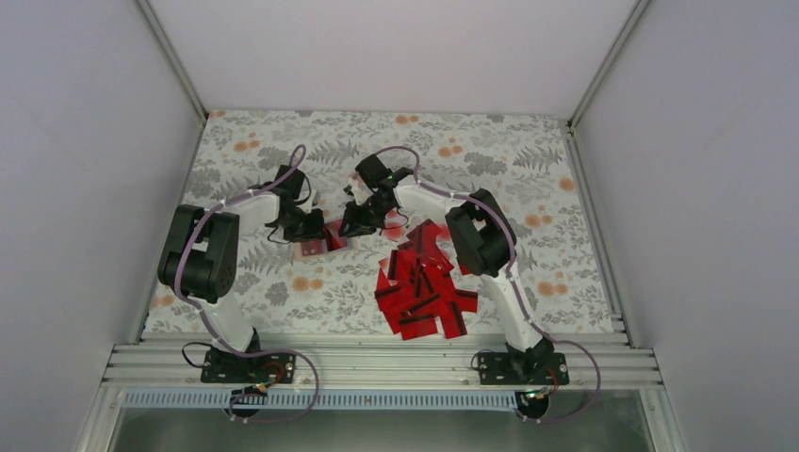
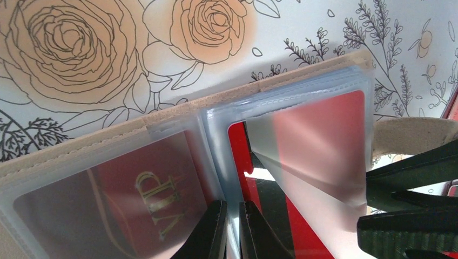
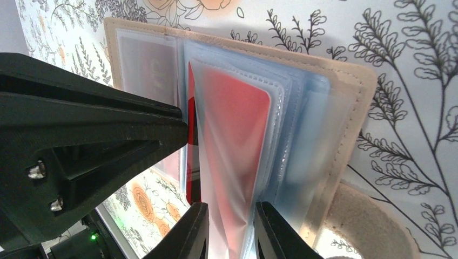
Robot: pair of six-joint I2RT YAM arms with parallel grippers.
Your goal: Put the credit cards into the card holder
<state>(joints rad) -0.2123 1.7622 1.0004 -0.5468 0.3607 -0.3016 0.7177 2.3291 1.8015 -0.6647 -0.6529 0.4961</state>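
Left hand (image 2: 233, 232) is pinched shut on a clear sleeve of the card holder (image 2: 108, 141), holding it open. Right hand (image 3: 231, 233), opposite, straddles a red credit card (image 3: 237, 124). The card's long axis runs straight ahead into the pocket; I cannot tell whether the hand grips it. Spare cards (image 1: 424, 287) lie behind, toward its base.

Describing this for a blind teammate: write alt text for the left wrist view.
An open tan-beige card holder with clear plastic sleeves lies on floral-print cloth, a red rectangular credit card partly in its right sleeve. The left gripper pinches a sleeve edge at bottom centre.
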